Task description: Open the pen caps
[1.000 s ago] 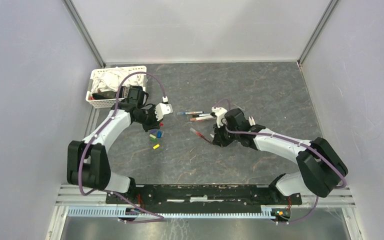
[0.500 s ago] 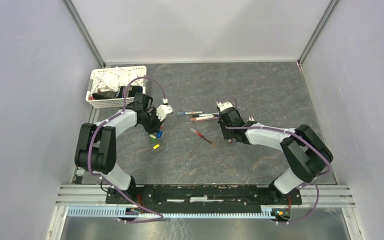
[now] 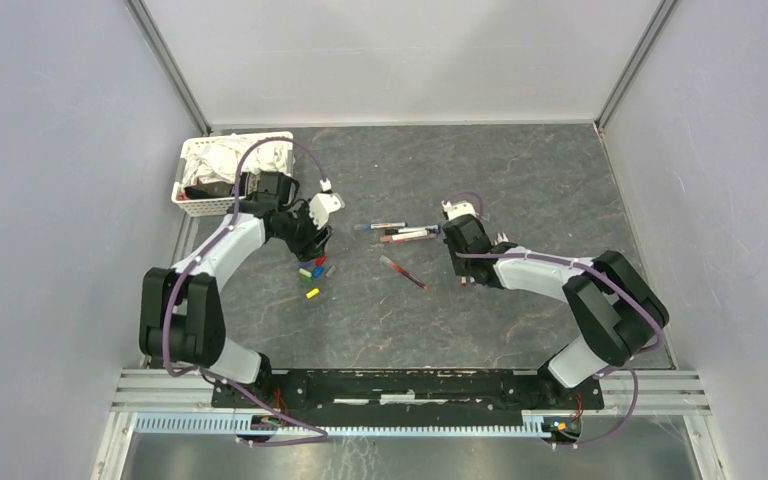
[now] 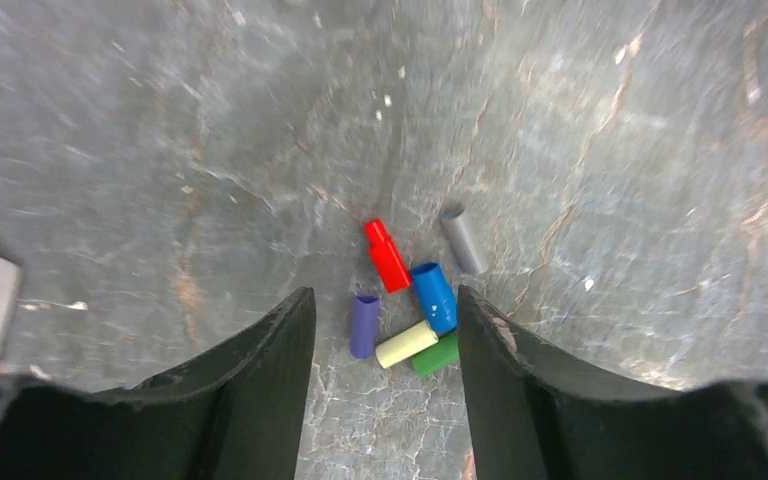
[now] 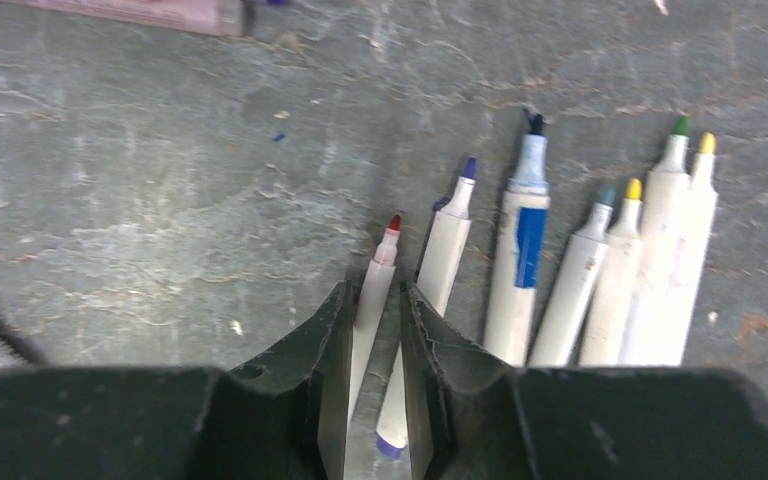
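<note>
My left claw (image 4: 384, 298) hangs wide open over the caps (image 3: 310, 270), holding nothing. Its camera shows 6 of them on the table (image 4: 160, 150), bunched between the fingers (image 4: 260, 370). The red cap (image 4: 388, 256) lies at 12 o'clock of the bunch. The grey cap (image 4: 463, 238) is at 2 o'clock, a little apart, and the blue cap (image 4: 433, 296) is just beside the red one. The purple cap (image 4: 364, 326) is at 8 o'clock, and the yellow cap (image 4: 407, 343) and green cap (image 4: 436, 355) lie together at 6 o'clock. From overhead, a lone cap (image 3: 311, 293), also yellow, sits at 6 o'clock of the bunch, and the basket (image 3: 235, 137) at 10 o'clock.

My right claw (image 5: 375, 292) is low at the pens (image 3: 400, 232), which lie mid-table at 3 o'clock of the caps. Its jaws are nearly closed, 1 on either side of the red-tipped pen (image 5: 378, 285). I cannot tell whether they pinch it or only straddle it. The blue-tipped pen (image 5: 445, 250) lies just beside at 3 o'clock, its barrel passing behind 1 finger. Next comes a thicker banded pen (image 5: 525, 260), then 4 more with grey-blue, yellow, green and yellow tips. All 7 point to 12 o'clock in that view, tips bare. Overhead, a lone pen (image 3: 403, 272) lies at 9 o'clock of the row.
</note>
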You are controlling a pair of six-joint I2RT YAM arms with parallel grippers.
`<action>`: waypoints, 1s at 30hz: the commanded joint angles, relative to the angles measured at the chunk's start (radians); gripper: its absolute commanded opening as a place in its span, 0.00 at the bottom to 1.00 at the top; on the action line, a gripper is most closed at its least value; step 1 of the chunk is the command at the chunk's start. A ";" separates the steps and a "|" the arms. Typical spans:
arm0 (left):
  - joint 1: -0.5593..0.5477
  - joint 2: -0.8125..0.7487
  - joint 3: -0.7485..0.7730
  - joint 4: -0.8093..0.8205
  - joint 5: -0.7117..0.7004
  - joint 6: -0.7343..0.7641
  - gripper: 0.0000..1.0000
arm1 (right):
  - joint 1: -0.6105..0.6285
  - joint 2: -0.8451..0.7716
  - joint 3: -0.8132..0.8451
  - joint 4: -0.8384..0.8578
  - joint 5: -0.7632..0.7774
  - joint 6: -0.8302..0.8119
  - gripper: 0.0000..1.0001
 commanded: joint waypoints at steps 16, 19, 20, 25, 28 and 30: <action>0.005 -0.225 0.354 -0.253 0.149 -0.162 1.00 | 0.133 -0.052 0.103 0.043 -0.263 -0.178 0.51; 0.005 -0.230 0.368 -0.288 0.150 -0.164 1.00 | 0.165 0.015 0.130 0.057 -0.344 -0.213 0.52; 0.005 -0.233 0.371 -0.297 0.152 -0.161 1.00 | 0.166 0.039 0.137 0.059 -0.370 -0.217 0.52; 0.005 -0.256 0.359 -0.317 0.168 -0.143 1.00 | 0.167 0.120 0.161 0.056 -0.386 -0.246 0.52; 0.005 -0.260 0.349 -0.334 0.183 -0.125 1.00 | 0.168 0.146 0.161 0.056 -0.387 -0.255 0.46; 0.006 -0.261 0.344 -0.344 0.199 -0.115 1.00 | 0.168 0.149 0.148 0.065 -0.390 -0.259 0.41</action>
